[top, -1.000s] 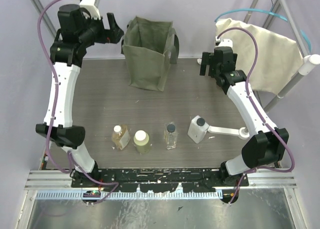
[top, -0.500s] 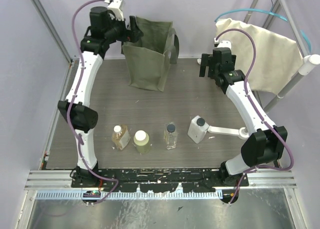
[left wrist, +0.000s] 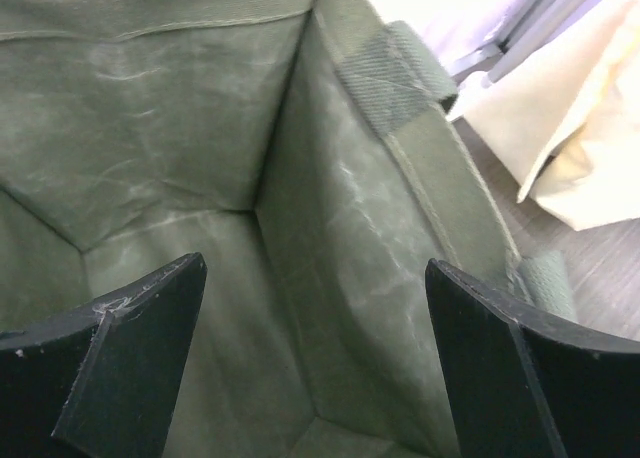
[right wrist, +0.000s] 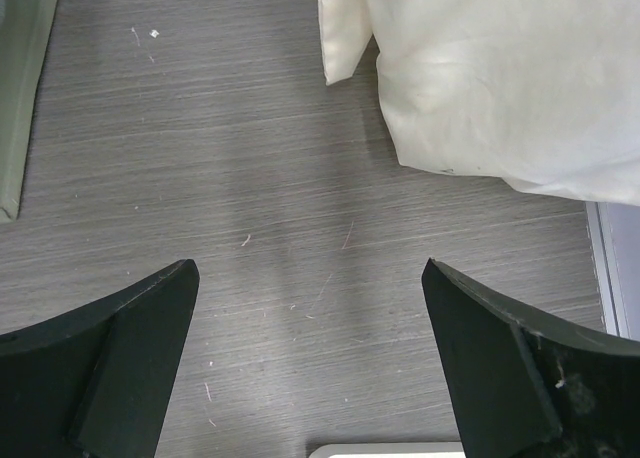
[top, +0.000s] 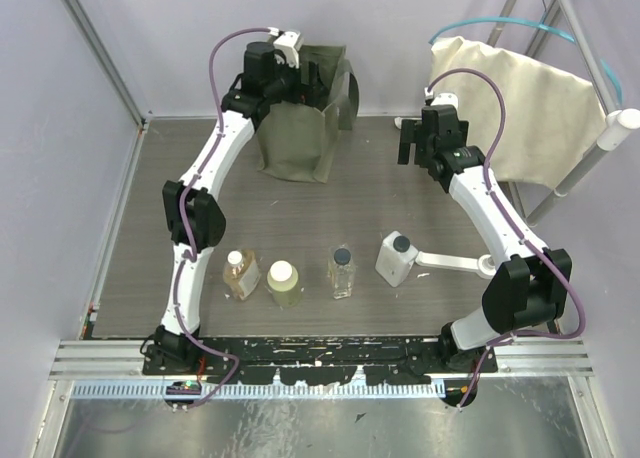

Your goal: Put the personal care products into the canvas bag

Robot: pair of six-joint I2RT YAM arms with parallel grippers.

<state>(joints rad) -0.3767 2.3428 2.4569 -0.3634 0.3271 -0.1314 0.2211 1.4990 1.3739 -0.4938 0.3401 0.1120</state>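
Upper centre: left gripper (left wrist: 315,278) wide, empty, over the bag (top: 296,148); right gripper (right wrist: 310,278) likewise wide, empty. All four bottles (top: 284,284) unbagged, so picking has probably yet to start. Next likely needs a reach down to one.

White arms (top: 215,153), black joints (top: 190,214), purple cables (top: 216,58)

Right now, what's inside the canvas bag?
Inside the canvas bag: bare olive walls and floor, nothing lying there. The open left pincer covers the near floor corners, so those go unseen.

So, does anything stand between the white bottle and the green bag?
Nothing visible does: only bare table lies between the white bottle and the canvas bag. The open left gripper hangs over the bag's mouth.
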